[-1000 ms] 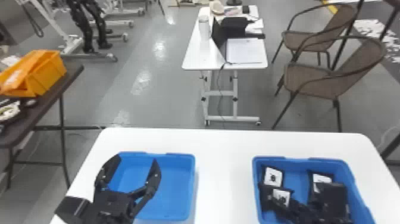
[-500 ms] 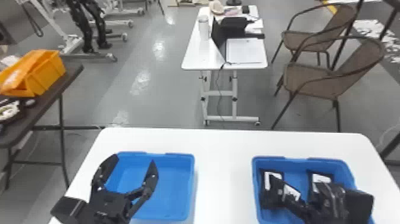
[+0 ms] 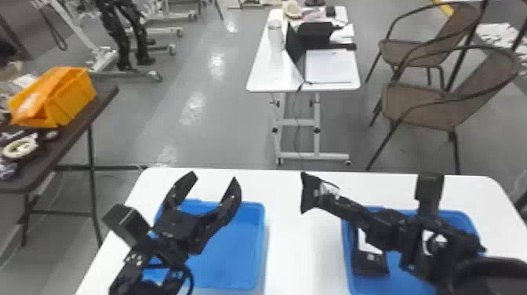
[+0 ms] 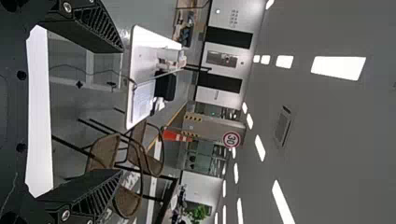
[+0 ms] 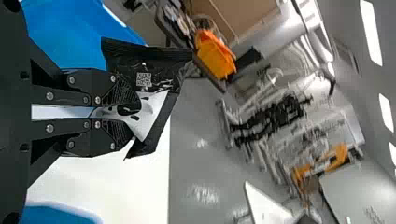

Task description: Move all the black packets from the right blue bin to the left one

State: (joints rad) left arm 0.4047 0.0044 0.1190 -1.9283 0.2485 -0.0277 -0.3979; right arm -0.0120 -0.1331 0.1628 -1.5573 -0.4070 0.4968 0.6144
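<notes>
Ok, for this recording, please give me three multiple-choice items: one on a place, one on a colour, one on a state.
1. Where is the black packet with a white label that the right gripper holds?
A. Over the white table, between the left blue bin and right blue bin
B. Down inside the left blue bin
C. On the floor

2. What colour is the open box on the dark side table?
A. Green
B. White
C. Orange

3. How is the left gripper?
A. Shut on a packet
B. Fingers spread, nothing between them
C. Fingers pressed together

Key:
1: A, the head view shows it in the gap between the bins.
2: C, its sides are plainly orange.
3: B, a wide gap parts the fingertips.
</notes>
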